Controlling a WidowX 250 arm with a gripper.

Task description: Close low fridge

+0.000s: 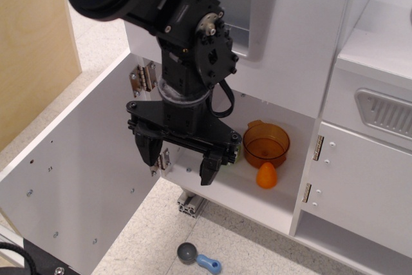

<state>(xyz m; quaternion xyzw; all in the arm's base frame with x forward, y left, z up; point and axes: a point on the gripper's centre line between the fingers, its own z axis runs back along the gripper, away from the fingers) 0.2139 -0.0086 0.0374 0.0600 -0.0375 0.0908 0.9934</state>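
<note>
Low fridge white door (77, 178) is standing wide open at lower left; black gripper (181, 162), fingers spread and empty, is not touching it.

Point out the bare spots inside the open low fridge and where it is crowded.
Inside the white low fridge, the front shelf strip below the black gripper and left of the small orange egg-shaped toy is bare. The back right corner is crowded: the translucent orange plastic cup sits there, the egg just in front.
</note>
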